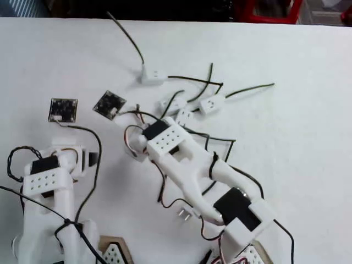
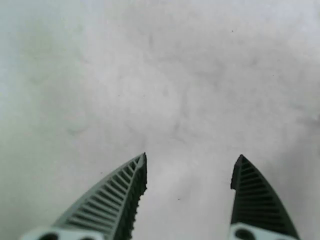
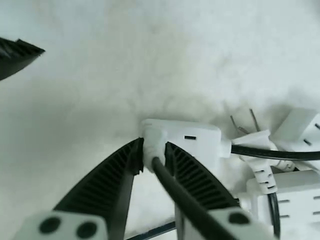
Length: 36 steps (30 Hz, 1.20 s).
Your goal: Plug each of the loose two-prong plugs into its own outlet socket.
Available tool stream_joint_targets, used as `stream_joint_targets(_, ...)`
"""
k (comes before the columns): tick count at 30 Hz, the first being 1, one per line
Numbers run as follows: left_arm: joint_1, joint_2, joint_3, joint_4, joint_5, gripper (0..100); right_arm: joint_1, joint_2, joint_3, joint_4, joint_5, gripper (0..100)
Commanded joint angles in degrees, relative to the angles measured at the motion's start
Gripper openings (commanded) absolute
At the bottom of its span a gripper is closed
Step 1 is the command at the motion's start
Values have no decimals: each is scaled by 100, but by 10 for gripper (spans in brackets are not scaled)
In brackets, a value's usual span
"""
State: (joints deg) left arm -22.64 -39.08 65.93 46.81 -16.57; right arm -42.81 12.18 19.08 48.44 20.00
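Right gripper (image 3: 152,146) is clamping a white plug (image 3: 151,137) by its cord end, with the black cord (image 3: 185,200) running back between the jaws. The plug body is butting against the end of a white socket block (image 3: 186,136) lying flat on the table (image 1: 308,71). Cannot tell whether the prongs are sitting in the slots or only pressing on the face. Left gripper (image 2: 190,160) is hanging with jaws spread and nothing between them, over bare table well apart from the cluster. Main risk as I am reading it: nothing is bracing the block, so a push along the table is likely sliding it away rather than seating the prongs. The grip is sitting close to the cord, so the plug may be pivoting in the pads and going in crooked. A second plug (image 3: 256,136), prongs bare, and further socket blocks (image 3: 280,202) are crowding just beside, and tangled cords could be dragging them along. Another loose plug (image 1: 188,212) is lying near the right arm's forearm in the high view, where a pull-back may be snagging its cord.
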Motion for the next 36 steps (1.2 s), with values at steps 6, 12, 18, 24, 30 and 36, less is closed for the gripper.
stream_joint_targets(6, -40, -180, 9, -105, 26, 271, -31, 479, 44, -13, 70, 17)
stream_joint_targets(12, -40, -180, 9, -105, 18, 271, -4, 488, 18, 4, 70, 17)
stream_joint_targets(18, -40, -180, 9, -105, 18, 271, -22, -277, 18, 110, 70, 17)
stream_joint_targets(24, -40, -180, 9, -105, 18, 271, 66, -1042, 9, 198, 484, 17)
stream_joint_targets(30, -40, -180, 18, -105, 18, 271, 303, -1613, -484, 189, 765, 17)
stream_joint_targets(36, -40, -180, 18, -105, 18, 271, 391, -1648, -1143, 4, 774, 17)
